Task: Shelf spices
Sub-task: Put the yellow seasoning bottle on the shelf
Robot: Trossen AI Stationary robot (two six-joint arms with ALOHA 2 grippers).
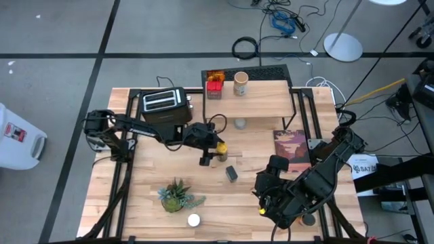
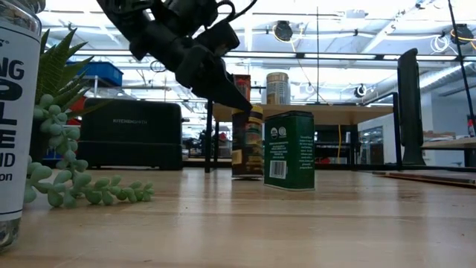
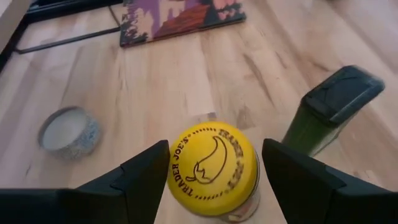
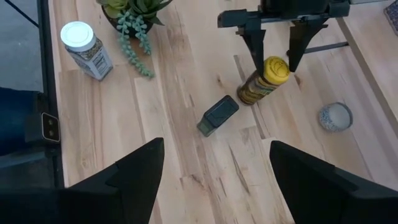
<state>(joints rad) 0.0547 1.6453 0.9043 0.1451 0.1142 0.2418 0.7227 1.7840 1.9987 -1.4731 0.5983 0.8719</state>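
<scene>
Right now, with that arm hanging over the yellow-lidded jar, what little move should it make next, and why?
Probably close the fingers. The left gripper is open with one finger on each side of the yellow-lidded jar, and neither seems to press it yet. The jar stands upright on the table, apart from the dark tin, so a squeeze should catch it for lifting to the shelf.

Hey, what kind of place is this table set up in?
Probably a robotics lab or workshop, staged like a kitchen counter: loose cables on a taped concrete floor, open ceiling lights, and a toaster and shelf on the table.
</scene>
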